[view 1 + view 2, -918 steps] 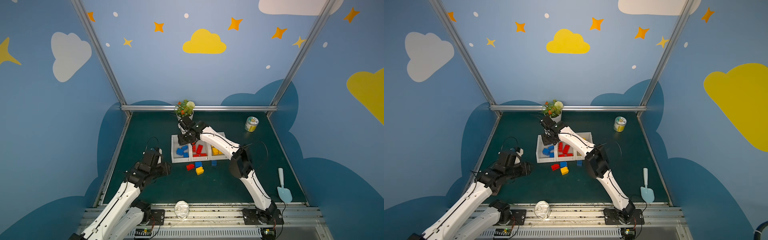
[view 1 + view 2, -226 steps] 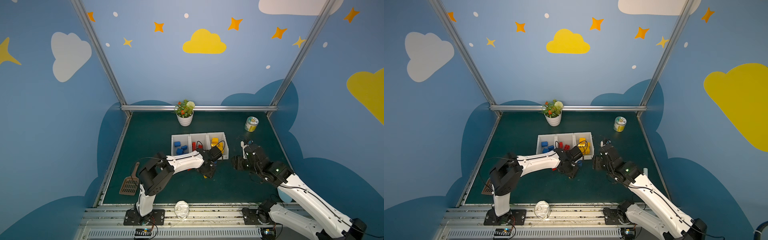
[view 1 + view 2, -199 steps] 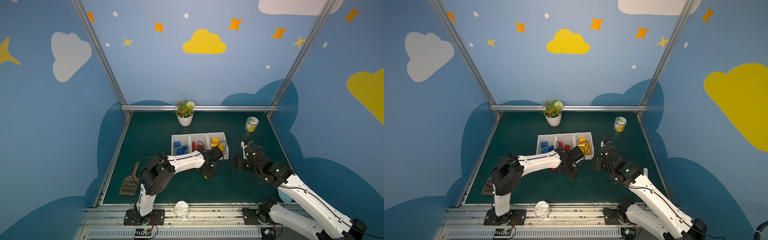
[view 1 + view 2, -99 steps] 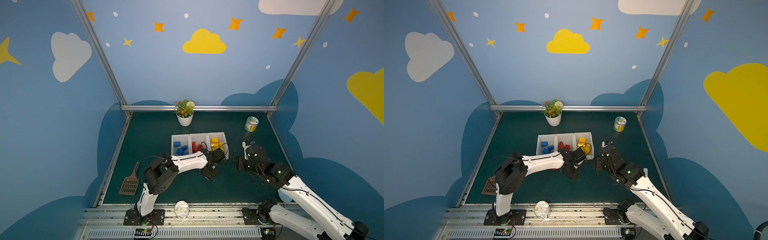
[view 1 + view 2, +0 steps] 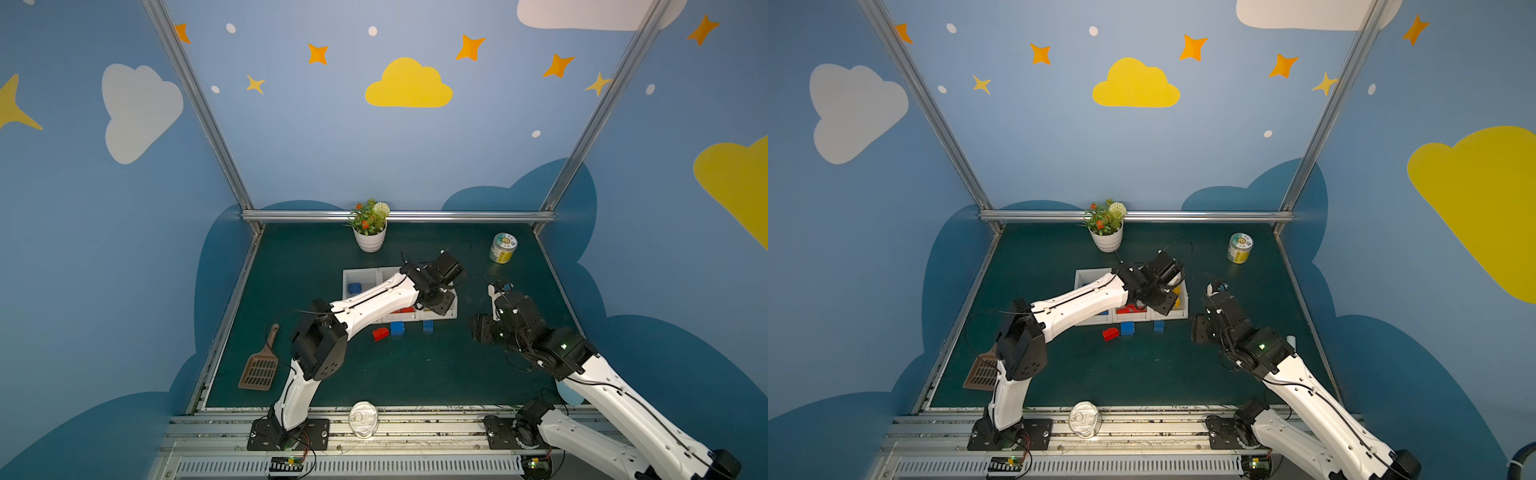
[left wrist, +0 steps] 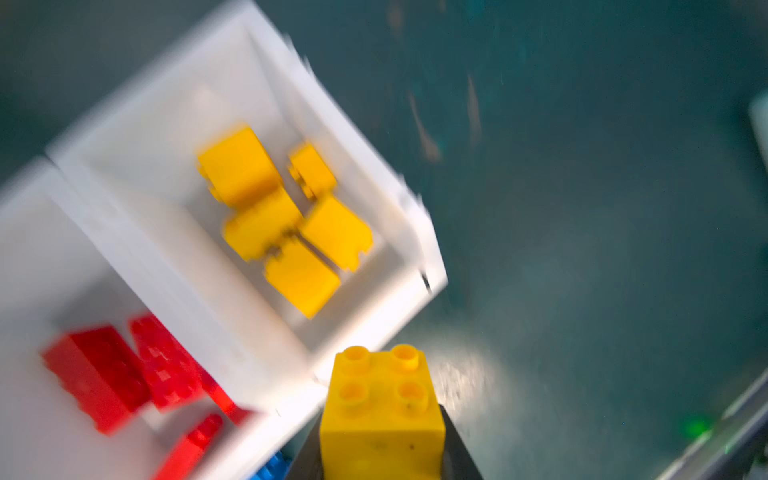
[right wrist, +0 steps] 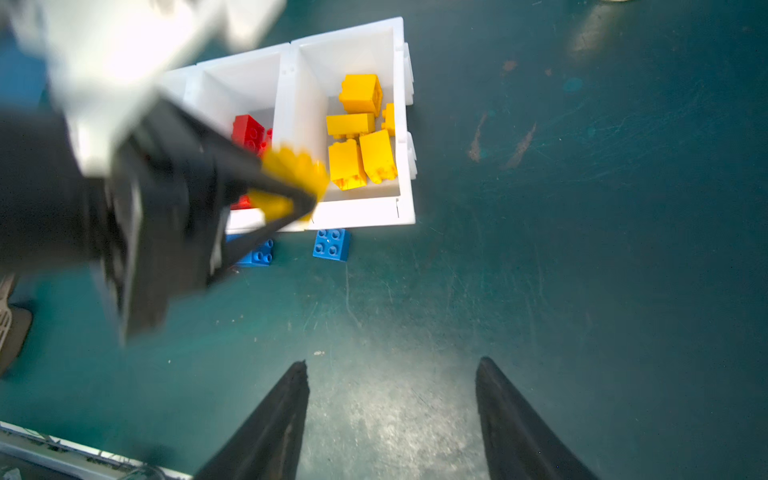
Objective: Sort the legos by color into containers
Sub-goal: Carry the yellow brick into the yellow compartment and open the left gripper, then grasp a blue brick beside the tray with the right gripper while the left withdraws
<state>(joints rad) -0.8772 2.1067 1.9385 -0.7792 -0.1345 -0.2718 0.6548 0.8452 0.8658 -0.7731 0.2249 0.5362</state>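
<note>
Nudge the yellow brick (image 6: 380, 411), pinched tight in the left gripper (image 7: 291, 187) right by the front wall of the yellow bin (image 6: 374, 309), further in over the yellow pile (image 6: 286, 232) before letting go, or probably bounces off the rim toward the reds (image 6: 124, 374) next door. Leave the right gripper (image 7: 392, 365), jaws apart and empty, parked over the mat (image 7: 582, 249).

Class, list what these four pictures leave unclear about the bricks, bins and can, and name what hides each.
- Bin with blue bricks: the left arm covers most of it in both top views; count unknown.
- Red bricks: blurred in the left wrist view, partly behind the left gripper in the right wrist view.
- Can label: too small in both top views.
</note>
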